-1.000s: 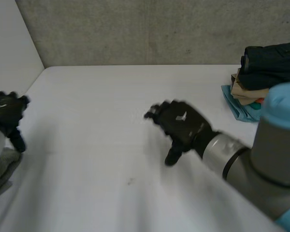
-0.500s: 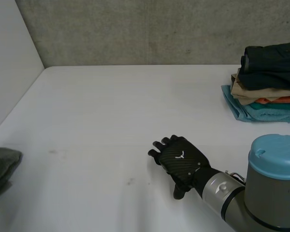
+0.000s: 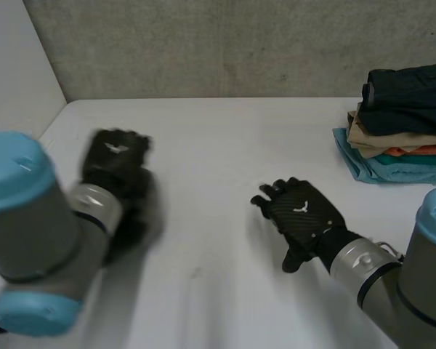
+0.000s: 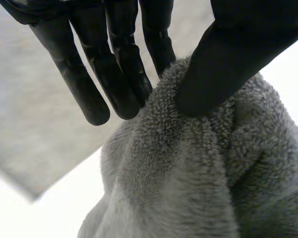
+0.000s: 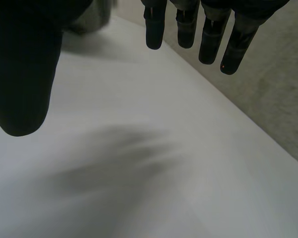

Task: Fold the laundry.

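Over at the left hand [image 3: 116, 154] first: clamped on the grey towel [image 4: 188, 178], thumb dug into the terry pile from one side, fingertips [image 4: 131, 96] touching the fold from the other. Seen from its own wrist, cloth bunched right under the palm, hanging down thick and rumpled. From the head camera, up over the left part of the white table [image 3: 225, 131], smeared with motion, a dark blur beneath it too vague to call.

Now the right hand [image 3: 301, 214]: spread wide, fingers [image 5: 208, 34] straight and parted, thumb well off to the side, gripping nothing. Palm-down over bare tabletop, right of the middle.

Far right of the table, well apart from both hands: a stack of folded laundry [image 3: 400, 116], dark navy on top, then tan, a sliver of orange, teal at the bottom.

As for markings: a small white emblem on the back of each hand, more a symbol than letters, not readable.
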Action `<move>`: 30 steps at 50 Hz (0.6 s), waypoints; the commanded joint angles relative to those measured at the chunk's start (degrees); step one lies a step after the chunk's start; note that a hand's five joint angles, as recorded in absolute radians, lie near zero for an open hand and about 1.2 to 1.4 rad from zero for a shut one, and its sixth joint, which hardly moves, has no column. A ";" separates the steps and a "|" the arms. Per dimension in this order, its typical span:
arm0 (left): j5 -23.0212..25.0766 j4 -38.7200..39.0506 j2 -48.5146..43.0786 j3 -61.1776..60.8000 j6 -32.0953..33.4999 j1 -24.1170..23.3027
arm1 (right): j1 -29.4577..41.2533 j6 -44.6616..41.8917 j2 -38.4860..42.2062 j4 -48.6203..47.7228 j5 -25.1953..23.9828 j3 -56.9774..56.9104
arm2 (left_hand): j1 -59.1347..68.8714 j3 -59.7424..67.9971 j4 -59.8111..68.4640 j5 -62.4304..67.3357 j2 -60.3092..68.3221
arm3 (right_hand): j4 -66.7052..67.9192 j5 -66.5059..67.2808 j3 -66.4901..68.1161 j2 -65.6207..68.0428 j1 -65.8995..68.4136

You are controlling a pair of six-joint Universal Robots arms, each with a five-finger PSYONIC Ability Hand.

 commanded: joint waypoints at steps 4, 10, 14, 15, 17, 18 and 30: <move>11.88 0.21 -0.95 -2.01 -14.18 -9.19 | -4.61 0.19 -0.44 -0.90 0.44 -0.51 | -49.93 -54.72 -55.51 -51.78 -54.87 | -3.51 -4.16 -2.16 -2.85 -1.82; 12.16 0.57 5.64 -3.59 -14.00 -2.98 | -4.70 0.20 -0.36 -0.72 -0.26 -1.74 | -53.26 -58.06 -58.85 -55.11 -58.21 | -3.51 -4.16 -2.16 -2.85 -1.82; 11.89 -1.53 7.66 -4.64 -14.00 4.05 | -4.26 1.07 0.17 0.59 -0.08 -4.55 | -52.89 -57.68 -58.47 -54.73 -57.83 | -3.51 -4.16 -2.16 -2.85 -1.82; 11.89 -2.15 8.02 -4.82 -14.00 5.12 | -4.09 1.51 0.26 1.38 -0.17 -5.34 | -52.72 -57.51 -58.30 -54.56 -57.66 | -3.51 -4.16 -2.16 -2.85 -1.82; 11.89 -3.29 8.20 -5.09 -13.92 6.80 | -4.08 3.43 0.87 5.05 -1.30 -8.23 | -52.55 -57.34 -58.13 -54.39 -57.49 | -3.51 -4.16 -2.16 -2.85 -1.82; 11.98 -4.34 8.20 -5.00 -13.22 7.93 | -4.08 4.49 1.22 6.55 -2.01 -9.55 | -51.55 -56.34 -57.13 -53.39 -56.49 | -3.51 -4.16 -2.16 -2.85 -1.82; 11.45 -9.45 -2.33 -3.69 1.27 10.14 | -2.33 15.22 16.51 24.06 -11.25 -29.51 | -44.99 -49.79 -50.57 -46.84 -49.94 | -3.51 -4.16 -2.16 -2.85 -1.82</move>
